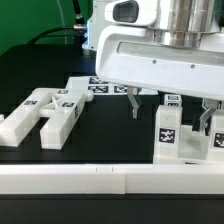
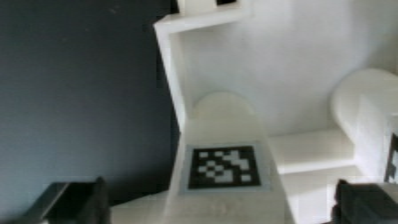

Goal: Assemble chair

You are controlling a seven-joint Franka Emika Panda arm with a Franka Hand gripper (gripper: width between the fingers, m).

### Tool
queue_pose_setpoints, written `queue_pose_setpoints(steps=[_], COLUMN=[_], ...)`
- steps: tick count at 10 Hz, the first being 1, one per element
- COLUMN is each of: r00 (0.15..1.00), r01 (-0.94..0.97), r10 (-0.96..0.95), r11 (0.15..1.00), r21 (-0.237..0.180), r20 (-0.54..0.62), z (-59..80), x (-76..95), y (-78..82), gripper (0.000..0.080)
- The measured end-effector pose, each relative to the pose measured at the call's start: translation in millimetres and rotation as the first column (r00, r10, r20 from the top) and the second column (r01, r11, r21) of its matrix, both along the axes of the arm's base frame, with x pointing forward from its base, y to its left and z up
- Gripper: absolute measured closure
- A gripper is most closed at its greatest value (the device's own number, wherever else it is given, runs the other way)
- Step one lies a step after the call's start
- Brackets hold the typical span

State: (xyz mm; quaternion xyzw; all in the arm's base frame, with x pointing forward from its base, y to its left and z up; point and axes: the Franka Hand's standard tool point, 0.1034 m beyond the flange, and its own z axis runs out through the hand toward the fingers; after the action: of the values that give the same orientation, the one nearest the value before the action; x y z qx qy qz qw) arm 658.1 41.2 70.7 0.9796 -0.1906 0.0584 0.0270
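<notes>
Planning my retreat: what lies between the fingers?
A tagged white chair piece stands between the fingers, clear of the one at the exterior view's left; both views show it.

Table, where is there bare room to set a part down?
Bare black table lies between the flat parts on the exterior view's left and the upright parts on its right. Crowded there, under the tool.

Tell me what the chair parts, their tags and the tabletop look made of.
Chair parts: probably plastic, matte white. The faces are dull and even with no glare, and the edges are crisp and blocky.
Tags: likely printed paper stickers, flat black-and-white squares lying flush on the faces.
Tabletop: black and matte with barely any reflection. It could be a mat or a coated board; I can't tell which.
</notes>
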Motion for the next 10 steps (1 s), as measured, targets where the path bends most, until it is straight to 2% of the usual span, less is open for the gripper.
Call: queue_pose_setpoints(steps=[1, 3, 8, 10], r00=[0.999, 0.997, 0.997, 0.989], r01=[-0.032, -0.070, -0.073, -0.149], r10=[0.032, 0.070, 0.073, 0.150], r11=[0.999, 0.998, 0.997, 0.989], r21=[-0.001, 0.000, -0.002, -0.016], r20=[0.009, 0.009, 0.005, 0.012], z=[4.4, 2.1, -0.8, -9.9], x=[-3.1, -20.6, -21.8, -25.7], y=[2.6, 7.4, 5.8, 3.2], gripper=[0.0158, 0.0150, 0.0150, 0.0150])
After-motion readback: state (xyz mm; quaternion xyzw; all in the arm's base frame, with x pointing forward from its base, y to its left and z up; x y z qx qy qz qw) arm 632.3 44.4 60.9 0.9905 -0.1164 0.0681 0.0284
